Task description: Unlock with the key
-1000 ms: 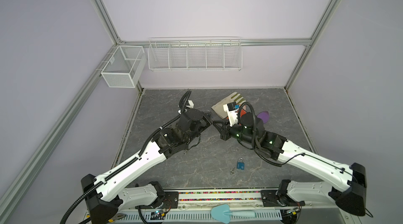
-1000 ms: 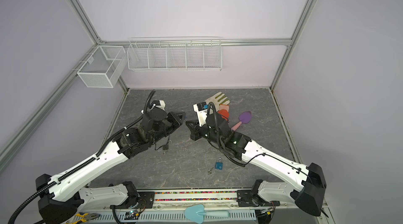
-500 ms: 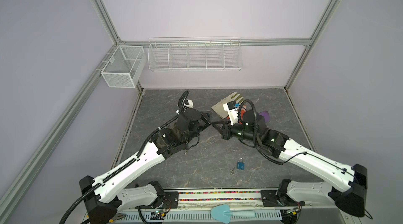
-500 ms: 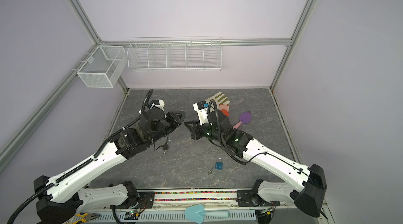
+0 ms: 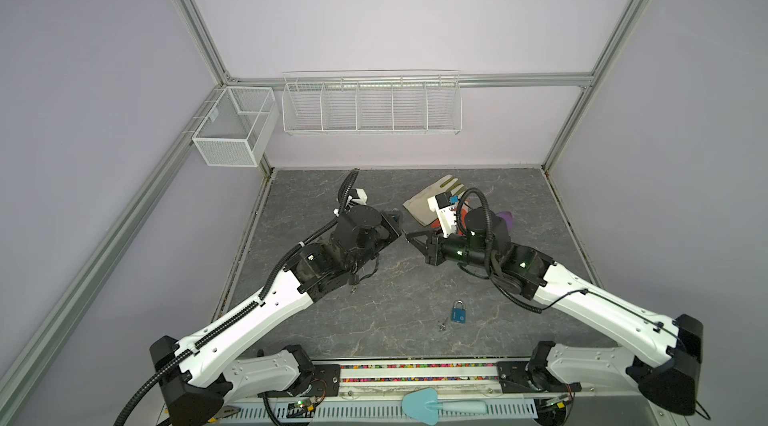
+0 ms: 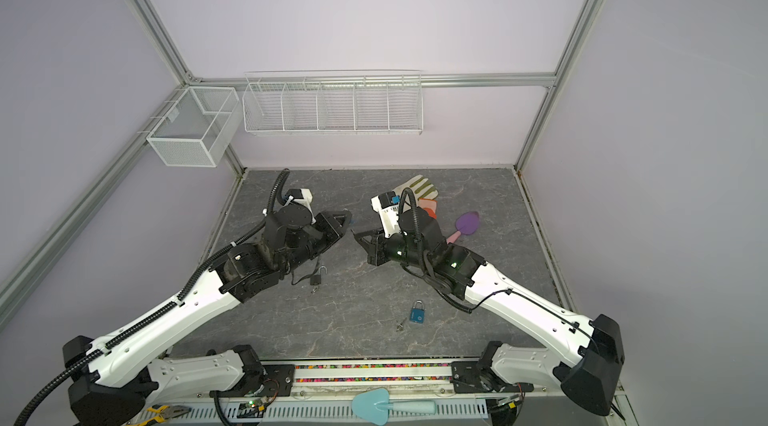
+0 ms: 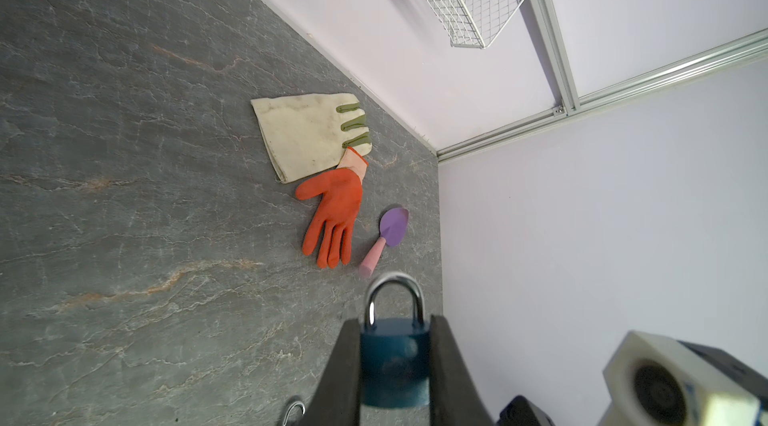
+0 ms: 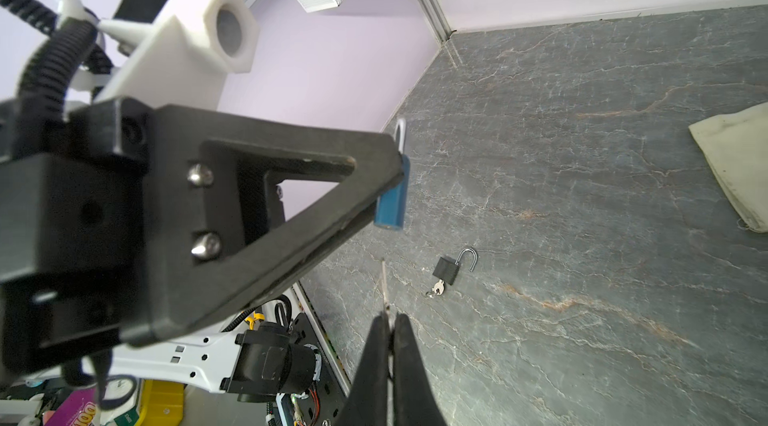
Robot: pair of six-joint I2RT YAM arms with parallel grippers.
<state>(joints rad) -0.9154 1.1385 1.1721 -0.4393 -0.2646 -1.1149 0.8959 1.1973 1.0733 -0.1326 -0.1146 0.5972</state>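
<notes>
One long wire basket (image 5: pixel 371 106) hangs above grey veined tabletop (image 5: pixel 415 282).

**Padlock** (image 7: pixel 392 361) — blue body with a silver shackle (image 7: pixel 394 295), which is closed into the body. It is held off the desk, above its middle, with its narrow sides clamped between the fingers of the left gripper (image 7: pixel 392 332). It sits crosswise at the fingertips, so the shackle stands clear on one side and the base of the body on the other.

**Key** (image 8: pixel 384 282) — thin and silver, seen edge-on. Its head is pinched in the right gripper (image 8: pixel 390 320) and its blade points at the base of the padlock. The tip is near the base but apart from it, not inserted.
</notes>
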